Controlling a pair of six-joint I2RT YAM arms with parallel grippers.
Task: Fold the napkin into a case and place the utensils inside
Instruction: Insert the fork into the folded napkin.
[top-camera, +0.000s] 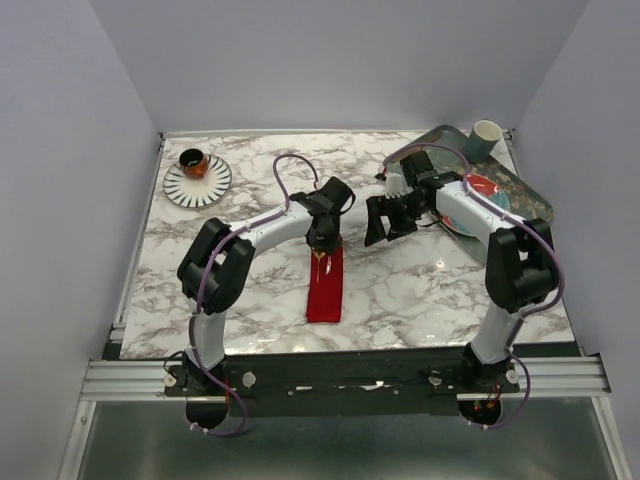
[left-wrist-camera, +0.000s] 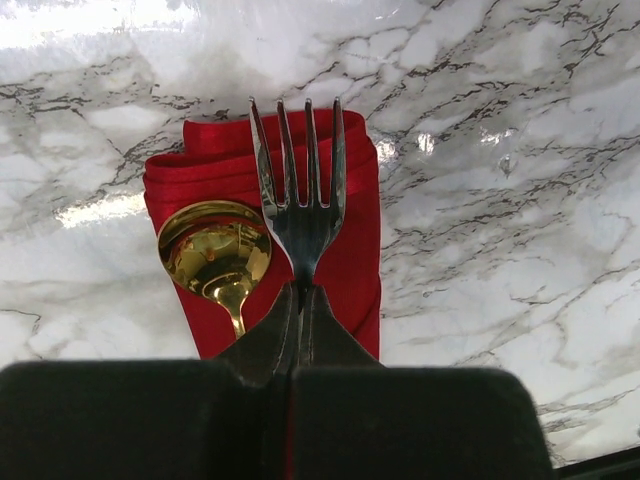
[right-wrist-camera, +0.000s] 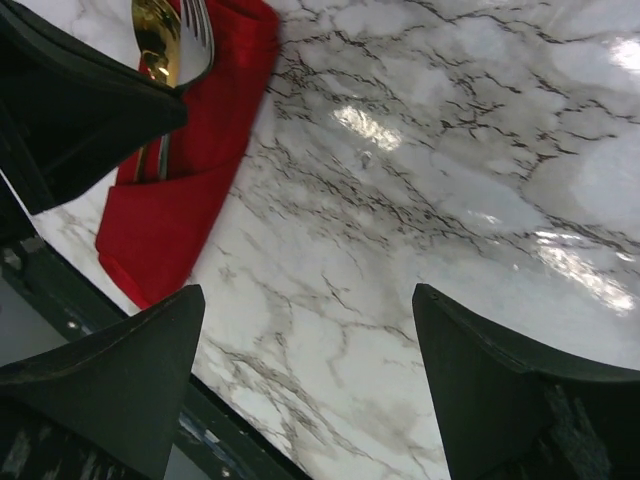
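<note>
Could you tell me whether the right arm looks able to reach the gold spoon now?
Probably not cleanly: the left gripper is shut on the fork right beside the spoon, covering that end of the napkin, though the open right gripper hovers close over the table.

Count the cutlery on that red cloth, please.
2: a gold spoon at the end of the red cloth; a silver fork beside it, neck pinched by the left pincer. More could be tucked inside.

one red napkin, one gold spoon, one silver fork, one pale cup, two plates (striped plate, patterned plate).
</note>
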